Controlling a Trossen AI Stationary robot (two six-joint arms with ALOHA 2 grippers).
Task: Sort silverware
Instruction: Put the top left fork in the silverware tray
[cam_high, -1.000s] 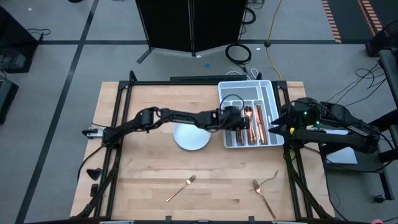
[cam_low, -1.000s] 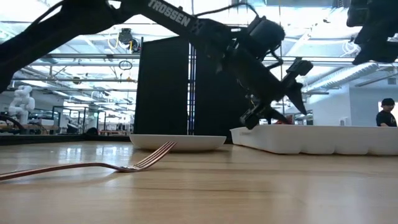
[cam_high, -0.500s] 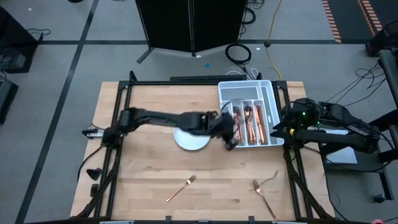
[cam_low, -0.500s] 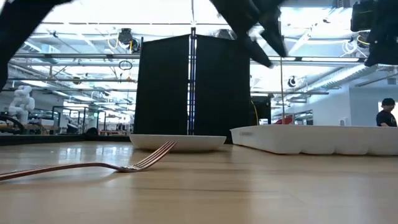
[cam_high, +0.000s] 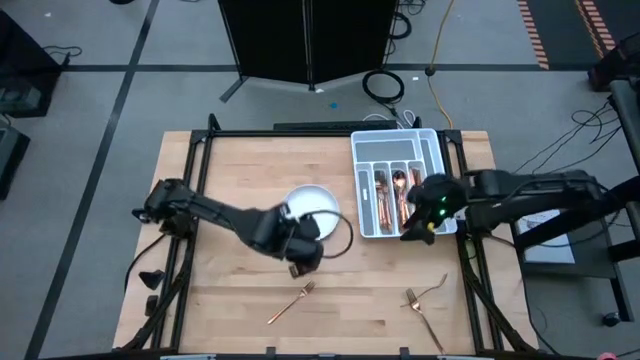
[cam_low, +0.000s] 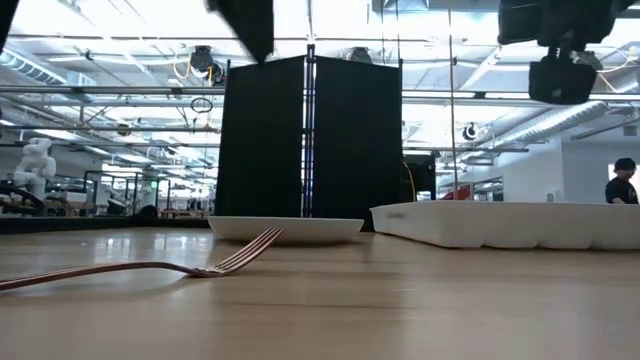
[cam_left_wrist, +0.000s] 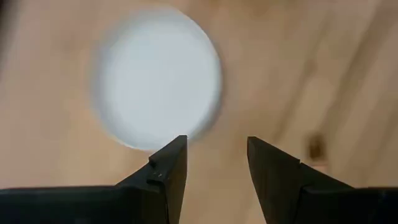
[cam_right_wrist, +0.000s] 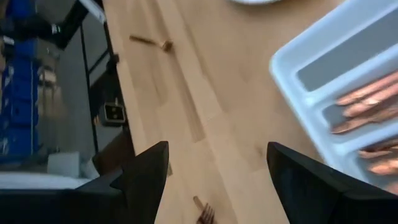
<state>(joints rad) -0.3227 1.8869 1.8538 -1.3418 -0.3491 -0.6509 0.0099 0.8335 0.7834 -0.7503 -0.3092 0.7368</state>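
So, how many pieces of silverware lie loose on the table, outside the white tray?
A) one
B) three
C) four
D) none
B: the high view shows one fork near the table's front edge, a second fork to its right and a thin piece crossing that second fork; the other pieces lie in the tray.

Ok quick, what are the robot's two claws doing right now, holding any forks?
Left end effector: open, holding nothing, above the table near the plate.
Right end effector: open, empty, beside the tray.
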